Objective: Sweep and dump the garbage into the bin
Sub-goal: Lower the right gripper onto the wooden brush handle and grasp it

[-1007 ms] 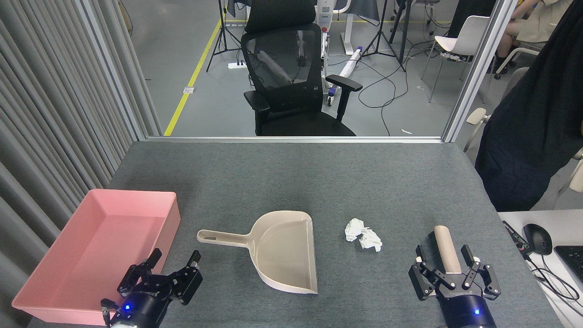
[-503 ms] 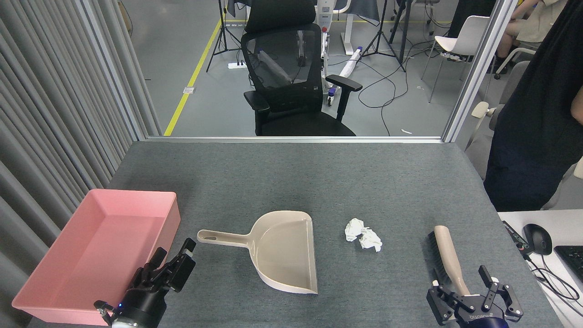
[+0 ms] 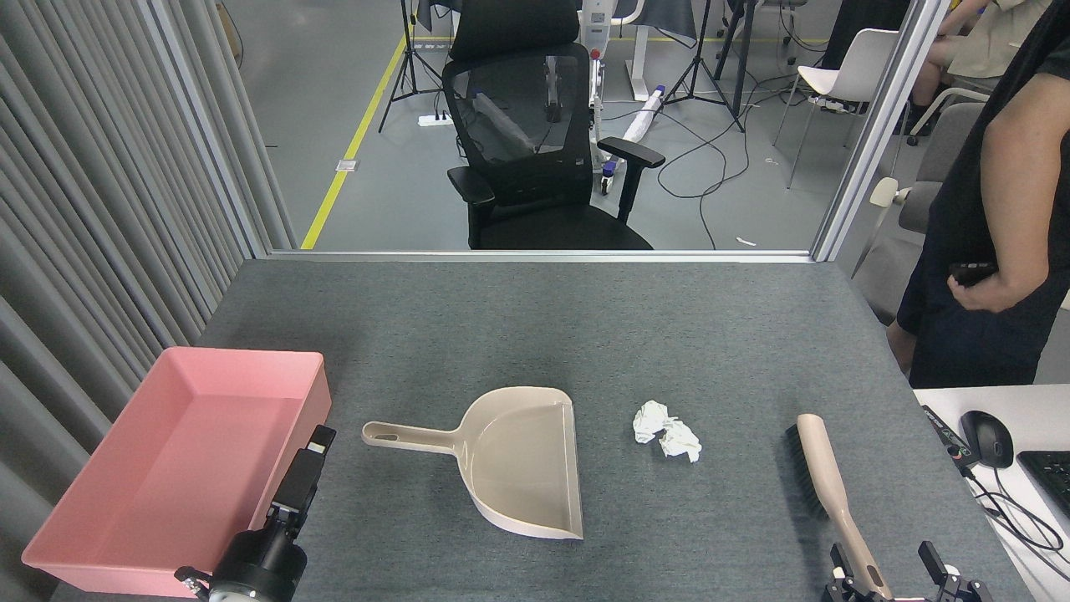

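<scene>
The garbage (image 3: 666, 430), a couple of crumpled white tissue wads, lies on the grey table right of centre. The bin (image 3: 242, 356), a shallow pink tray, sits at the left front and looks bare inside. Between them rests a beige dustpan (image 3: 522, 456), handle pointing left. A beige brush (image 3: 827, 478) with black bristles lies at the right front. My left gripper (image 3: 303, 468) hovers by the bin's right wall, turned edge-on, so its gap is hidden. At the bottom edge, my right gripper (image 3: 888, 573) stands open, its fingertips either side of the brush handle's near end.
A person in dark clothes (image 3: 986, 209) stands at the table's right side. A mouse (image 3: 985, 437) and keyboard (image 3: 1055, 478) sit on a white desk at the right. A black office chair (image 3: 543, 150) stands beyond the far edge, and grey curtains (image 3: 92, 209) line the left.
My right gripper has drawn back along the brush handle to the bottom edge. My left gripper has rotated to edge-on and shifted slightly left. The person has stepped to the right.
</scene>
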Robot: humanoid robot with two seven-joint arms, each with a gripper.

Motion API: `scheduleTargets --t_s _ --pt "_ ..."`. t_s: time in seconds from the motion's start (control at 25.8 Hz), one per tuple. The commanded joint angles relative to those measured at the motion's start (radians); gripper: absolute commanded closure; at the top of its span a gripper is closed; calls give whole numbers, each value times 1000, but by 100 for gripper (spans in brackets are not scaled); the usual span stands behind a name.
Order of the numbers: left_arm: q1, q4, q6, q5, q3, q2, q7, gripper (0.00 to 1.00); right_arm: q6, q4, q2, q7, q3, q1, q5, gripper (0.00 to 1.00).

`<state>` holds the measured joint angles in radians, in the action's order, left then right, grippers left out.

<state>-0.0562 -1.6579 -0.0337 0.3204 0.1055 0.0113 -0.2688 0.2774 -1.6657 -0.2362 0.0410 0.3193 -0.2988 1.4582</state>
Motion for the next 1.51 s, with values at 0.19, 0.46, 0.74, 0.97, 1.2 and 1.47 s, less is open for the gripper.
scheduleTargets --t_s 0.19,0.46,0.74,0.97,1.2,1.47 --pt "-1 4 3 -17 -12 -4 -1 1 0 40 -2 11 6 -3 -1 1" --pt "12 46 0 -17 -12 -8 0 1 -6 58 0 11 11 -3 -1 1" --pt "21 56 0 -15 -18 -21 2 1 -6 106 1 19 9 0 -1 1" --pt "22 46 -2 -15 -27 -21 2 1 -4 123 0 27 7 10 -1 1" --pt "22 49 -2 -14 -27 -21 2 1 -7 149 1 27 4 12 -1 1" --pt "24 58 -2 -15 -27 -22 2 1 -7 182 -2 27 0 50 1 1"
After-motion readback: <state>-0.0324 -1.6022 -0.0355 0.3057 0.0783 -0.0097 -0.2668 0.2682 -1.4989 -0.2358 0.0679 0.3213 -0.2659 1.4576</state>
